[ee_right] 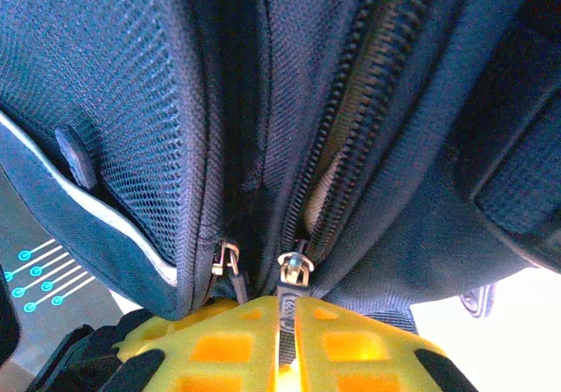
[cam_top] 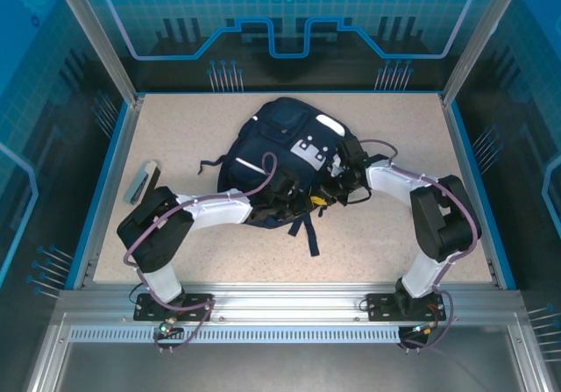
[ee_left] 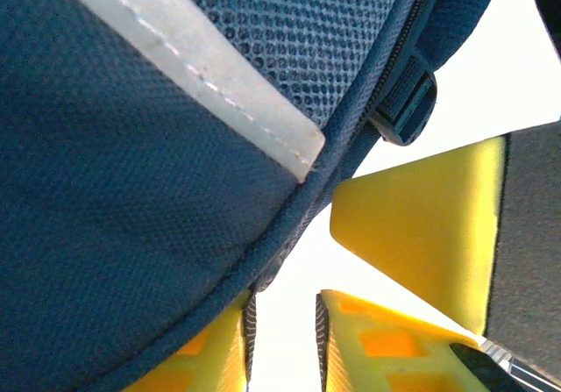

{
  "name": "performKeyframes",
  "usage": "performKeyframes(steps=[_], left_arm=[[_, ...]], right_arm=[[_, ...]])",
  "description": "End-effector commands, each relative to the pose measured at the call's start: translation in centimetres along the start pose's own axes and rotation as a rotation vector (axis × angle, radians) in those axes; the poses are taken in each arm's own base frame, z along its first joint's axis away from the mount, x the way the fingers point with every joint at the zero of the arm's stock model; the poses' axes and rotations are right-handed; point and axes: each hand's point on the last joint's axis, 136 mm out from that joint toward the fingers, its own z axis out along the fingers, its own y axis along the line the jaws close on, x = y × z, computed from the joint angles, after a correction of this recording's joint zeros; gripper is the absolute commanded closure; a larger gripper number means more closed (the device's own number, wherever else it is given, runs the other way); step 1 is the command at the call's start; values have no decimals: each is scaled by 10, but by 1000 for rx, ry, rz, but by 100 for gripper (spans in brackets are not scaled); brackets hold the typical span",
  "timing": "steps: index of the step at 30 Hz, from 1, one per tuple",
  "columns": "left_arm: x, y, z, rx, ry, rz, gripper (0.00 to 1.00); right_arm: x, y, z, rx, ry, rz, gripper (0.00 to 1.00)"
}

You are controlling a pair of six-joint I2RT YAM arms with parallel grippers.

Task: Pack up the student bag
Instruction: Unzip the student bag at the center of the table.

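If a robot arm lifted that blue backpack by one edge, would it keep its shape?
Probably not: the student bag lies slumped and creased, so it likely sags. Its woven mesh fabric looks grippy, not slippery. Loose straps may dangle and snag.

- Our left arm [cam_top: 215,210] reaches forward and to the right from its base.
- Our right arm [cam_top: 399,181] bends inward to the left, toward it.
- Our left gripper [ee_left: 280,344] has its jaws slightly apart.
- Our right gripper [ee_right: 289,313] pinches a zipper pull [ee_right: 293,274], jaws nearly touching.
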Motion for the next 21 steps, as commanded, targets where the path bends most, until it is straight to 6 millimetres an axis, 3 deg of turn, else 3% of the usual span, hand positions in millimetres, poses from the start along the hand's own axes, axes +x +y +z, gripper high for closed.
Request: performKeyframes(steps=[1,8,21], left_arm=[[-14,-17,-10,76,-59,30,71],[-14,-31,-11,154,-68,71,70],[-7,-38,-6,148,-36,150,70]], right_arm=[[2,2,-8,-25,-7,17,85],[-4,-5,-24,-1,-85,31,75],[-10,-27,-40,56,-155,66,74]])
